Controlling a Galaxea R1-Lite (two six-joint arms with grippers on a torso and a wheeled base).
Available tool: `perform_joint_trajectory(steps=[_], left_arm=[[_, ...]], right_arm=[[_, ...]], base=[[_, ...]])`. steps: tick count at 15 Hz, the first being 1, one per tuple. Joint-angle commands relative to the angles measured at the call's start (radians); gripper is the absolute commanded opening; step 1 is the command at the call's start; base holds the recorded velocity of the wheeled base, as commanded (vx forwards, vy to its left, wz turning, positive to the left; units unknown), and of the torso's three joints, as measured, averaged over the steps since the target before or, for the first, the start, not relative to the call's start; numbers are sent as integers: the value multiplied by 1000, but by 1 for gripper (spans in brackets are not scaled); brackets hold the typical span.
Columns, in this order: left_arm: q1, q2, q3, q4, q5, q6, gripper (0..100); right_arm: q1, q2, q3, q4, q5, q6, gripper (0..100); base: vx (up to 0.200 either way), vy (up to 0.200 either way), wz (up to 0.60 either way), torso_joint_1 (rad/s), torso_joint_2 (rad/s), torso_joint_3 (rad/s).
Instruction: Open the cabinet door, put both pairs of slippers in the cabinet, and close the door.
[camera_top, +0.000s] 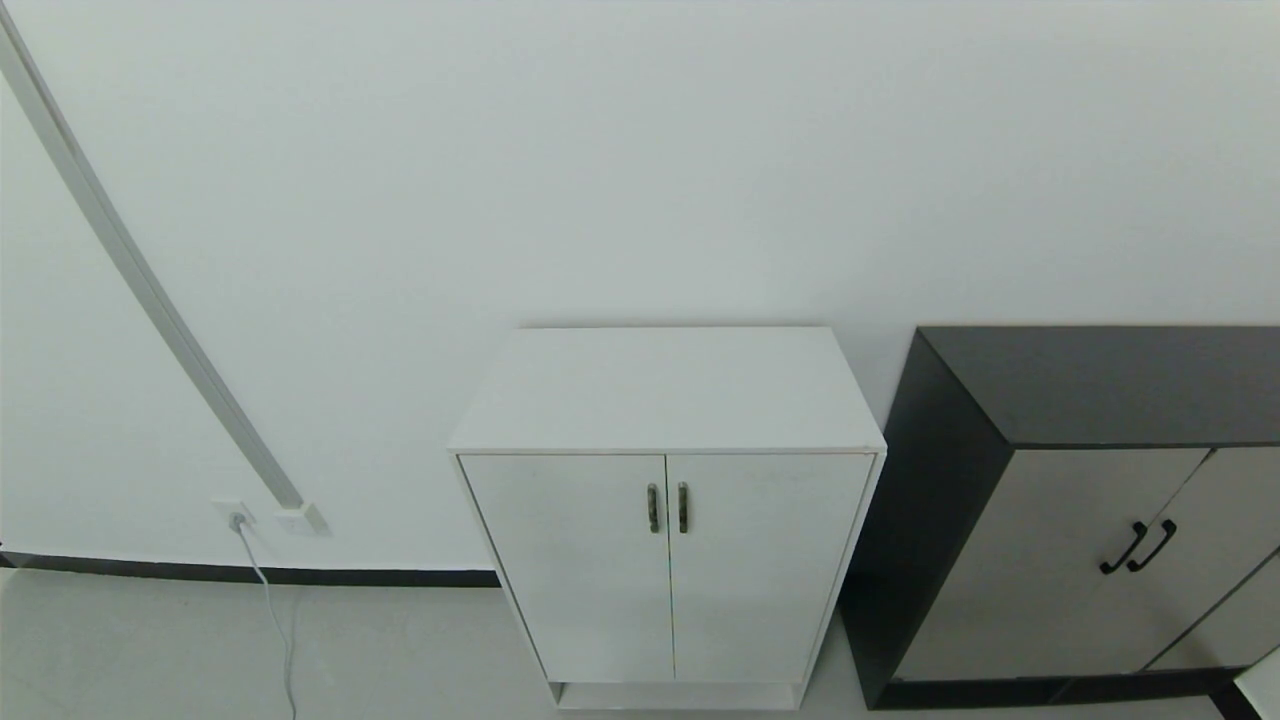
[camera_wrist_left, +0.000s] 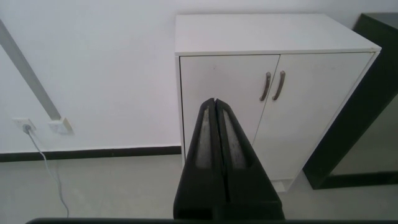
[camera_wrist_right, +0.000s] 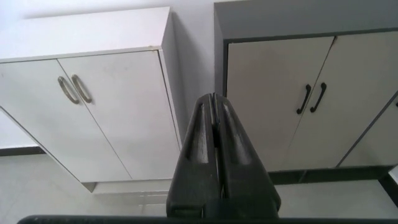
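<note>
The left gripper (camera_wrist_left: 215, 102), clenched empty, faced the closed white cabinet (camera_wrist_left: 305, 112), a wall socket (camera_wrist_left: 25, 126) nearby. The right gripper (camera_wrist_right: 214, 98), likewise clenched, pointed between that and the dark cabinet (camera_wrist_right: 273, 93).

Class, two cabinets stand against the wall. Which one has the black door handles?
The dark-framed cabinet on the robot's right: its curved handles are black, while the handles of the white cabinet are metallic.

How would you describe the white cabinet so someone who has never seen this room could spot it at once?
Two cabinets stand side by side against the plain white wall. The white cabinet is the one nearer the wall socket, both doors closed. Unlike the black-framed cabinet beside it, it is white all over with curved metal handles, not black ones.
</note>
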Motion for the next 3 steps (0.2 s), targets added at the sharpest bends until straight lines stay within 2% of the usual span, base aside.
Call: perform_joint_trajectory(steps=[1, 3], left_arm=[[0, 0, 0, 1, 0, 0, 0], [0, 0, 0, 1, 0, 0, 0]], right_arm=[[0, 2, 0, 0, -1, 0, 0], [0, 2, 0, 0, -1, 1, 0]], base=[[0, 0, 0, 0, 0, 0], [0, 0, 0, 0, 0, 0]])
